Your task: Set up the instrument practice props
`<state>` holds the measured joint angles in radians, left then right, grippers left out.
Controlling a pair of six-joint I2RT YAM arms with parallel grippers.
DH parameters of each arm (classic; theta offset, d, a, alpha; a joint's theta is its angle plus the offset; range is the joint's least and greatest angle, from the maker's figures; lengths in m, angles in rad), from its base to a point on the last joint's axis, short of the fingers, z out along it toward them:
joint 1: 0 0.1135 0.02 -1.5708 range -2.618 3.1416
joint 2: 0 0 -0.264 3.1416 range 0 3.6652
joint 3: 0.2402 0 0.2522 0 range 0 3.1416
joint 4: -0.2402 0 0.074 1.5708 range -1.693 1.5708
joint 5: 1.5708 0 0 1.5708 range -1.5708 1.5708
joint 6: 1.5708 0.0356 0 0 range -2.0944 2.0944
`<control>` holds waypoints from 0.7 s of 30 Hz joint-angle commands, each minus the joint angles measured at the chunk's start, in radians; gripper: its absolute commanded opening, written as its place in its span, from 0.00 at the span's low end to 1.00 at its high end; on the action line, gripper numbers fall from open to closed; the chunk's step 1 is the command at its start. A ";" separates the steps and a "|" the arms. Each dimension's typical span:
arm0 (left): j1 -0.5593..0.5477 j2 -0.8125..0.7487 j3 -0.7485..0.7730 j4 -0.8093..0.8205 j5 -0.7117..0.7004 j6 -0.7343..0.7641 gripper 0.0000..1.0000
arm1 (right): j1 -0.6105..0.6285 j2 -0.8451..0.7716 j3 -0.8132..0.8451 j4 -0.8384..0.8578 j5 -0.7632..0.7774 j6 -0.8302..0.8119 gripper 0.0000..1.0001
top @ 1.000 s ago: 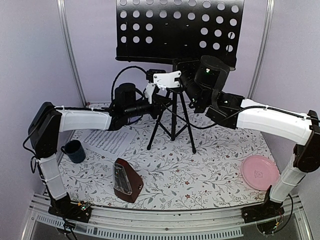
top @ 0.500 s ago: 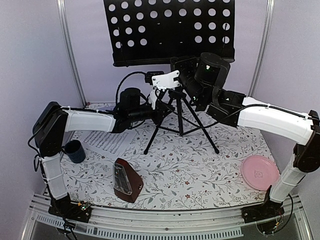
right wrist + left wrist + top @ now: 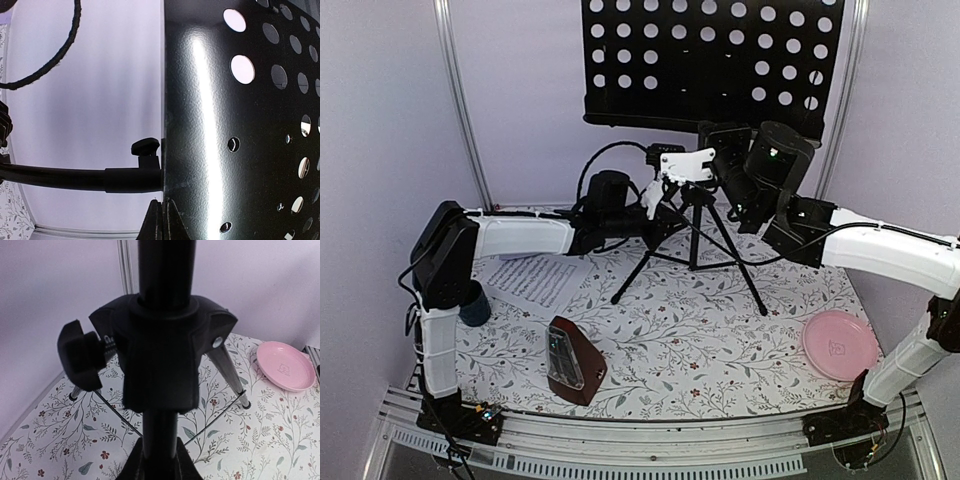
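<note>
Black perforated steel filled the top of the overhead view. The stand [image 3: 708,60] rose at the far side of the worktop [image 3: 720,340] with its tripod legs splayed, and both arms held it at once. The left jaws pinched the pole just below the leg hub [image 3: 160,355]. The right jaws were pressed together on the lower edge of the desk [image 3: 210,125].

I judged the split deliberate. A low grip steers the base, while a high one keeps the top-heavy desk from swinging or tipping, so the stand could be shifted and straightened as one piece. Whether every foot touched the worktop I could not tell.

The sheets [image 3: 535,280] lay flat beside the left arm [image 3: 520,238]. The metronome [image 3: 570,365] sat nearer the front edge. Both were well apart from the stand and not yet set up. The plate [image 3: 840,345] lay front right, and the mug [image 3: 473,305] was partly hidden behind the left arm.

Only the overhead view gave the whole layout. Only the left wrist view showed the hub's clamping knob [image 3: 80,355] and the pole running down between the jaws. Only the right wrist view showed how narrowly the jaws met on the desk's edge. It also showed a second knob [image 3: 145,147] where the pole joined the desk, which the arm blocked from above.
</note>
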<state>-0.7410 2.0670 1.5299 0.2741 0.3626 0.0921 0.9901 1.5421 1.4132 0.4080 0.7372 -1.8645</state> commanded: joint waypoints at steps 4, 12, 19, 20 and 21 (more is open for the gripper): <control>-0.003 0.068 0.034 -0.156 -0.013 -0.006 0.00 | -0.047 -0.197 -0.083 0.277 0.058 0.110 0.00; -0.015 0.096 0.059 -0.187 -0.004 -0.001 0.00 | -0.047 -0.182 -0.076 0.196 0.030 0.161 0.24; -0.015 0.101 0.047 -0.194 0.000 0.001 0.00 | -0.034 -0.161 -0.076 0.150 0.028 0.200 0.50; -0.017 0.102 0.045 -0.194 0.001 0.001 0.00 | -0.028 -0.163 -0.074 0.148 0.026 0.205 0.53; -0.016 0.103 0.044 -0.194 0.001 0.001 0.00 | -0.022 -0.164 -0.073 0.147 0.024 0.213 0.57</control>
<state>-0.7624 2.1197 1.6043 0.2024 0.3775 0.1070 0.9493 1.4353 1.2964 0.4519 0.7616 -1.6978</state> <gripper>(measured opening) 0.135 0.516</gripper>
